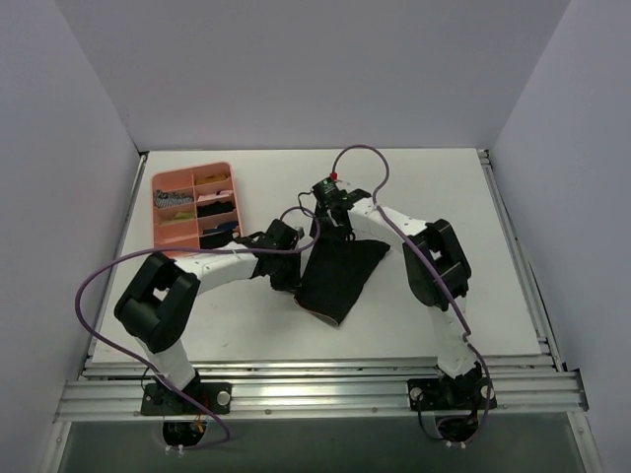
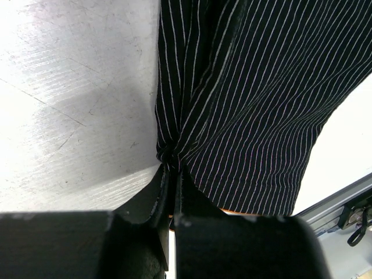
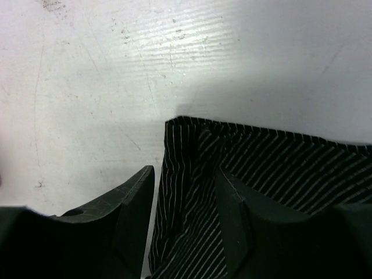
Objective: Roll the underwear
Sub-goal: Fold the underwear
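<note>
The underwear (image 1: 340, 276) is black with thin pale stripes and lies flat mid-table. Its orange band shows as a thin strip at the near edge (image 2: 247, 211). My left gripper (image 1: 294, 280) is at its left edge. In the left wrist view this gripper (image 2: 170, 170) is shut on a bunched pinch of the striped fabric (image 2: 250, 104). My right gripper (image 1: 331, 233) is at the far corner. In the right wrist view it (image 3: 184, 170) is open, one finger on the bare table and the other over the fabric (image 3: 279, 165).
A pink divided tray (image 1: 158, 212) with small dark and pale items stands at the far left. Purple cables arc over both arms. Metal rails run along the table's near edge (image 2: 349, 203) and right side.
</note>
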